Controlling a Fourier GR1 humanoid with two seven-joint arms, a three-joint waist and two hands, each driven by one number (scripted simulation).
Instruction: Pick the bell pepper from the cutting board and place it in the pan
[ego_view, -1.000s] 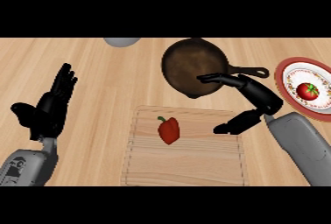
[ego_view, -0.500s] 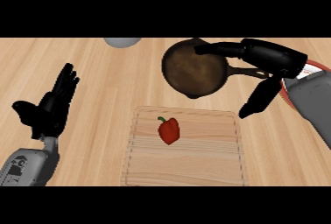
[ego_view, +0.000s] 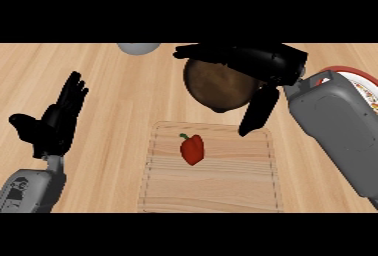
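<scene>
I see the right hand (ego_view: 255, 62) above the pan (ego_view: 218, 87), fingers straight and spread, thumb pointing down toward the cutting board (ego_view: 214, 185); it holds nothing. The bell pepper (ego_view: 192, 149) lies on the board, below and to the left of this hand, apart from it. The left hand (ego_view: 55, 122) rests open over the bench (ego_view: 118, 100), empty.

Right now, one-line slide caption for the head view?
Pepper on the board, right robot hand open above the pan, left robot hand resting open.
</scene>
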